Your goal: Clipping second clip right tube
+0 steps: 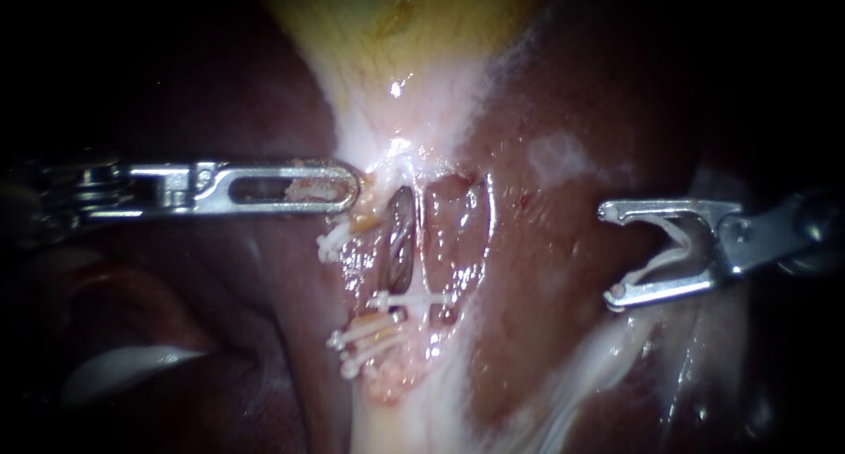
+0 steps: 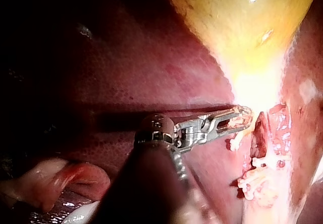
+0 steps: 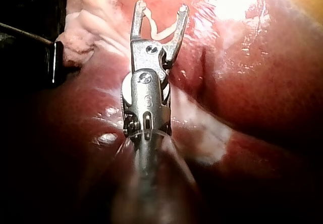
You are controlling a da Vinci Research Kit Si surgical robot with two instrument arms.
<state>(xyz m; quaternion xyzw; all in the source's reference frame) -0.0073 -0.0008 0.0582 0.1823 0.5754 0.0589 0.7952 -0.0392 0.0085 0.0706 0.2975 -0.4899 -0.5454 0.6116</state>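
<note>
At the neck of the gallbladder (image 1: pixel 396 23), the left instrument (image 1: pixel 352 187) lies level, its shaft running in flat across the liver (image 1: pixel 546 269); its long, slotted steel claw is pressed together on a scrap of pale tissue (image 1: pixel 308 190), which shows through the slot. The right instrument (image 1: pixel 607 254) also comes in almost level and hangs over bare liver, well apart from the dissected patch; its short, hooked claw is spread wide, with a loaded clip (image 1: pixel 669 256), white and bent into an open V, seated against both halves. Between the two instruments the right tube (image 1: pixel 400 243) stands exposed, a pale, thin strand running down from the neck; a white clip (image 1: pixel 414 300) lies across its lower end. Just beside it, on the left instrument's side, more white clips (image 1: pixel 361 341) sit in glistening, fatty tissue. The gallbladder is smooth and yellow-green; the liver is wet, dark red and streaked with white film; everything beyond the lit tissue is in darkness.
</note>
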